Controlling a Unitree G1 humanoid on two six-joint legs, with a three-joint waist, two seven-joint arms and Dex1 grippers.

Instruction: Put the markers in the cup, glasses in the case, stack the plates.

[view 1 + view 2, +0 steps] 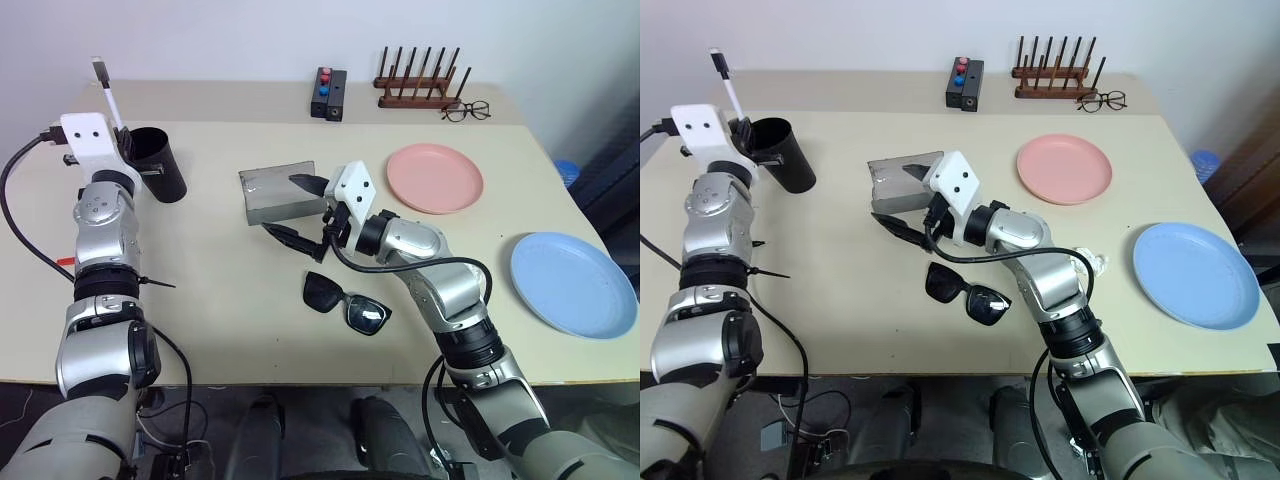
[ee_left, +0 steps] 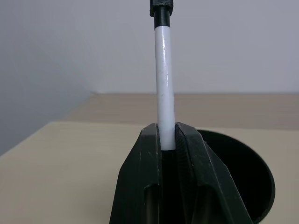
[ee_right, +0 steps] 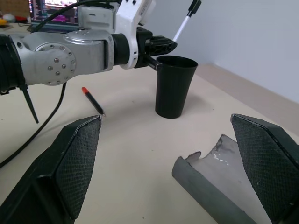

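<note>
Left wrist view shows your left gripper point(image 2: 167, 140) with jaws clamped on the white marker point(image 2: 164, 84) beside the cup point(image 1: 155, 163) – tip it over the rim, then release; right gripper point(image 1: 295, 207) hangs wide open, empty, over the case point(image 1: 280, 190)

A lab or office — plain beige table point(image 1: 230, 330) against a white wall, computer monitor point(image 3: 51, 6) behind.

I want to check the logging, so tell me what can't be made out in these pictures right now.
- Black marker: in the eye views the left arm hides it.
- White marker: its lower end is buried between the left tool's fingers.
- Case: the right tool covers part of its inside.
</note>
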